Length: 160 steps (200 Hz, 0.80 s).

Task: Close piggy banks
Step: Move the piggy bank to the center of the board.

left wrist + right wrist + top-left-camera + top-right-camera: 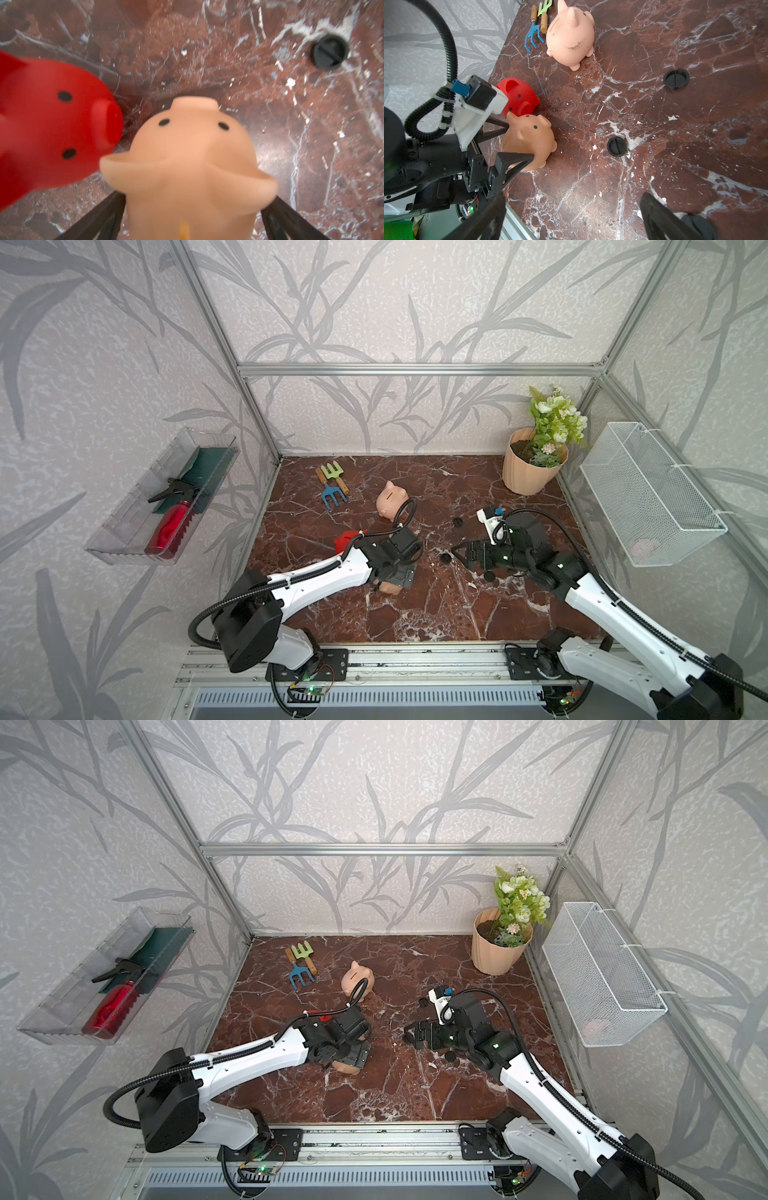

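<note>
A peach piggy bank [533, 137] stands front centre with its slotted back toward the left wrist camera [193, 155]. My left gripper [520, 141] is open, one finger close against each flank. The red piggy bank [348, 540] lies just beside it, its snout [110, 124] almost at the peach ear. Another peach piggy bank [390, 499] stands upright further back. My right gripper [573, 195] hangs open over bare table, nothing between its fingers. Three black plugs lie loose: one [617, 146] ahead of it, one [676, 78] farther off, one [697, 226] half hidden behind a finger.
Two small garden forks [332, 485] lie at the back left. A ribbed peach flower pot [528, 468] fills the back right corner. A white wire basket [648, 497] hangs on the right wall; a clear tray [124, 531] with a red bottle hangs on the left.
</note>
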Tool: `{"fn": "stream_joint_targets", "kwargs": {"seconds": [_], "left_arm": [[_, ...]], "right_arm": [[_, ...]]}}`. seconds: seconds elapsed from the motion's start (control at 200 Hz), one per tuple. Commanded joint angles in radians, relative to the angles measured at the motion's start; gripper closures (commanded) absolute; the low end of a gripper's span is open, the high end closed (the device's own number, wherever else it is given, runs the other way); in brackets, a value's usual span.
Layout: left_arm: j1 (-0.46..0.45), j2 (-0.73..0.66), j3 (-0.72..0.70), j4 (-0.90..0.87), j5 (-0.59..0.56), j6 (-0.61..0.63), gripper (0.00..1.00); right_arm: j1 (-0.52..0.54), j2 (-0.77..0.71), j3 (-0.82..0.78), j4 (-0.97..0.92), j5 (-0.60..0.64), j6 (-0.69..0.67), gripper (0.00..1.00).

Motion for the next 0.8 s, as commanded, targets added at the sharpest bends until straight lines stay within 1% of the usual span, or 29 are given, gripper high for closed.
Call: {"fn": "stream_joint_targets", "kwargs": {"seconds": [0.0, 0.145, 0.25, 0.51, 0.615, 0.705, 0.795], "left_arm": [[0.01, 0.022, 0.059, 0.0, -0.008, 0.017, 0.01], [0.017, 0.059, 0.101, -0.012, 0.006, 0.03, 0.01], [0.021, 0.084, 0.134, -0.043, -0.024, 0.027, 0.01], [0.036, 0.107, 0.126, -0.008, -0.028, 0.048, 0.01], [0.04, 0.09, 0.118, -0.007, 0.007, 0.099, 0.01], [0.053, 0.066, 0.101, -0.003, 0.086, 0.191, 0.01], [0.059, 0.064, 0.119, -0.042, 0.088, 0.266, 0.01]], "right_arm": [[0.005, -0.021, -0.01, -0.017, 0.011, 0.003, 0.01], [0.006, -0.031, -0.01, -0.026, 0.017, 0.003, 0.01], [0.006, -0.034, -0.01, -0.027, 0.022, 0.005, 0.01], [0.006, -0.029, -0.007, -0.029, 0.016, 0.013, 0.01], [0.005, -0.032, -0.007, -0.034, 0.016, 0.014, 0.01], [0.006, -0.034, -0.01, -0.036, 0.02, 0.013, 0.01], [0.006, -0.032, -0.011, -0.034, 0.019, 0.019, 0.01]]}}
